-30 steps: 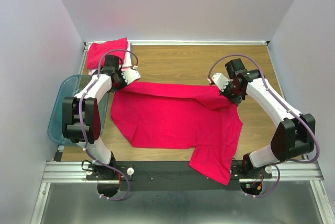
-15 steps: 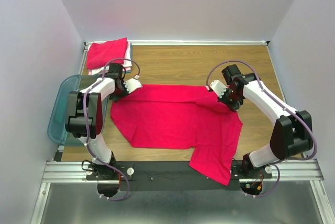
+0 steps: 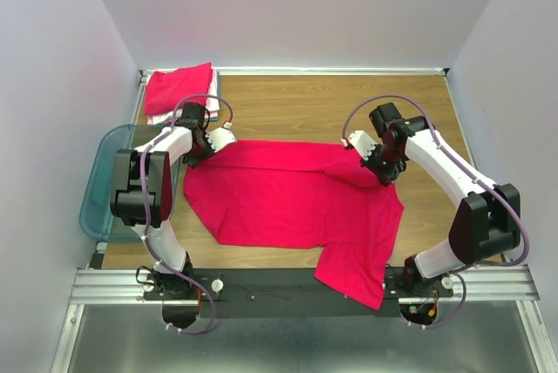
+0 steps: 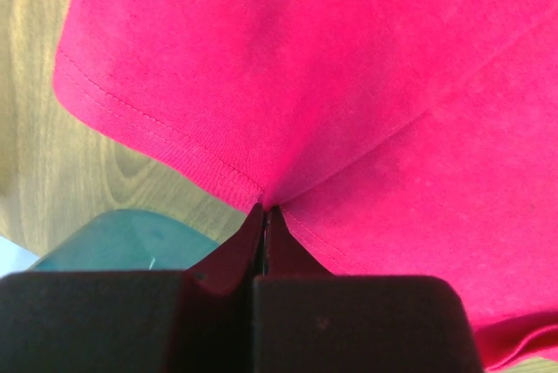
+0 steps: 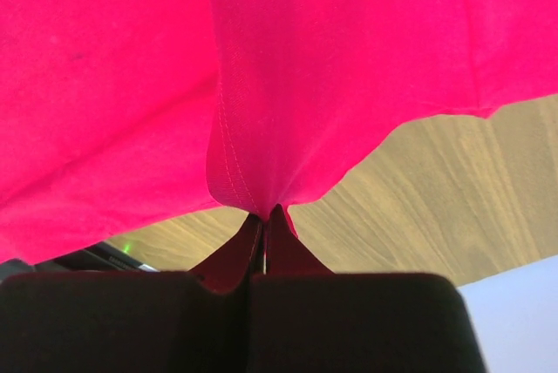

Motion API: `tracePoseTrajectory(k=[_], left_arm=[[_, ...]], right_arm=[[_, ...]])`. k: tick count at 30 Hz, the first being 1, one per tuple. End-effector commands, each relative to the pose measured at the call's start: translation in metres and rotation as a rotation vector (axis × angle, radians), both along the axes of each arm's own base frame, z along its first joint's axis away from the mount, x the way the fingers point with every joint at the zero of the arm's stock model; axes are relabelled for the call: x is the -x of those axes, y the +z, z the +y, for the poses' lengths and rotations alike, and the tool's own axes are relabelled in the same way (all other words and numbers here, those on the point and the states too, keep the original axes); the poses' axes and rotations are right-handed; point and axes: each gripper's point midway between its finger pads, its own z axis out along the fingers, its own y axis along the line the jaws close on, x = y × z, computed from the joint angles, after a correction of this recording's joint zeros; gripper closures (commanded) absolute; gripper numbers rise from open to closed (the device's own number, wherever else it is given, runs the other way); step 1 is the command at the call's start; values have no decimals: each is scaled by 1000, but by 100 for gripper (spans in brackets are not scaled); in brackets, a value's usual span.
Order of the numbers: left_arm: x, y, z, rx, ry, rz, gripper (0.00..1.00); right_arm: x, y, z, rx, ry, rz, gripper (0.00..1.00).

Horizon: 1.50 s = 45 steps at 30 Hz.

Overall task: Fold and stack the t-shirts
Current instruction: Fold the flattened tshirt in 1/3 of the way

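Top external: I see the red t-shirt (image 3: pixel 288 203) spread flat mid-frame on the table (image 3: pixel 305 103), its lower right corner hanging over the near rail (image 3: pixel 105 286). I have the left gripper (image 3: pixel 202 152) at its upper left corner and the right gripper (image 3: pixel 384 172) on the folded-in upper right flap. Fingertips are hidden under the wrists here. Wrist views settle it: both claws are pinched tight on red hem. The folded stack (image 3: pixel 179 90) sits upper left, lower layers barely visible. The teal bin (image 3: pixel 98 207) is partly behind the left arm.
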Motion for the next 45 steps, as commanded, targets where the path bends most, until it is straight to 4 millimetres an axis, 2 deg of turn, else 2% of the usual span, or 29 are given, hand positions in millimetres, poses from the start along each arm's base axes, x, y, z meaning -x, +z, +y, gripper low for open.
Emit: tracePoseTrajectory(k=[1, 2, 3, 5, 7, 8, 10, 13, 14, 15, 18, 19, 22, 26, 30, 36, 37, 40, 42, 43, 45], left_arm=[[-7, 4, 6, -29, 20, -8, 98], [-5, 4, 6, -29, 19, -2, 96], [-3, 4, 5, -23, 13, 10, 87], [-2, 10, 2, -6, -3, 6, 73], [1, 17, -6, 34, -19, 18, 66], [-4, 29, -13, 71, -35, -7, 61], [-3, 38, -20, 111, -47, -5, 59], [-13, 52, -34, 187, -45, -27, 56], [-15, 54, -40, 218, -50, -29, 56], [-21, 58, -43, 230, -48, -43, 56], [-29, 57, -52, 273, -24, -45, 56], [-33, 56, -52, 279, -11, -51, 56], [-40, 48, -56, 304, 34, -50, 57], [-42, 31, -63, 341, 82, -17, 61], [-39, 16, -71, 345, 100, 10, 63], [-29, 3, -98, 347, 74, 38, 63], [-27, 2, -103, 349, 66, 43, 63], [-29, 0, -122, 374, 55, 58, 64], [-38, 13, -138, 410, 24, 39, 64], [-39, 20, -144, 425, 11, 39, 64], [-45, 43, -166, 482, -47, 14, 64]], right_arm=[[23, -11, 3, -10, 9, 99, 96], [24, -14, 3, -7, 10, 108, 91], [25, -15, 2, -4, 13, 115, 76], [26, -12, 4, -13, 14, 118, 59], [24, -5, 8, -38, 11, 106, 43], [16, 5, 11, -57, 7, 69, 38], [5, 14, 14, -87, -5, 34, 30], [-21, 18, 14, -131, -77, 8, 32], [-26, 14, 13, -136, -103, 23, 35], [-38, 7, 11, -132, -132, 29, 43], [-64, -6, 7, -127, -226, -18, 53], [-71, -16, 2, -101, -250, -13, 58], [-93, -26, -4, -79, -302, -41, 64], [-120, -49, -15, -40, -346, -61, 67], [-136, -67, -32, 3, -380, -57, 68], [-163, -88, -62, 67, -396, -82, 68], [-174, -91, -64, 71, -397, -91, 68], [-201, -88, -64, 62, -396, -134, 68], [-212, -80, -64, 57, -398, -163, 68], [-220, -69, -64, 52, -393, -196, 67], [-224, -58, -65, 51, -386, -223, 66]])
